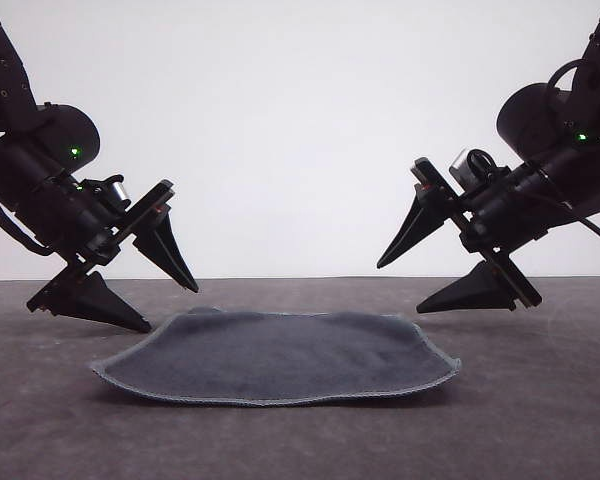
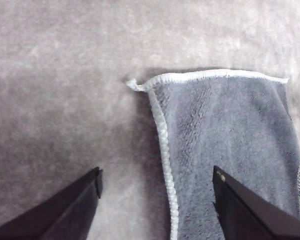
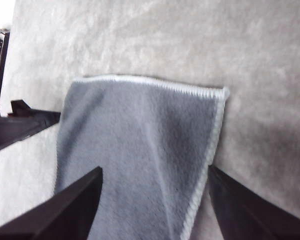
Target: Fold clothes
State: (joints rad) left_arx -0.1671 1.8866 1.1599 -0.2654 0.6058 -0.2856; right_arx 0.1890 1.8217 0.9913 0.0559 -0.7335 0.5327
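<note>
**Clerk:** Cloth (image 1: 280,357), one item, grey-blue face up, lying flat and unfolded on the table (image 1: 540,420). Grey stitched edging is running all round it, and its outline is waving slightly.

**Operator:** And the grippers?

**Clerk:** Left gripper (image 1: 173,308) is hovering just above the cloth's left edge, jaws spread wide, holding nothing. Right gripper (image 1: 398,289) is hovering above the cloth's right edge, likewise wide and empty. Neither is touching the cloth.

**Operator:** How should I be taking the fold?

**Clerk:** You are lining up a two-corner pinch, I judge. In the left wrist view the cloth's side hem (image 2: 162,145) is lying between the fingers (image 2: 245,205), so you are well placed to straddle it. Be lowering both sides evenly and closing on the stitching, not the table.

**Operator:** Room to move?

**Clerk:** Bare table is lying all round the cloth; nothing is standing near it. Be keeping the two grippers apart over the cloth's middle.
</note>
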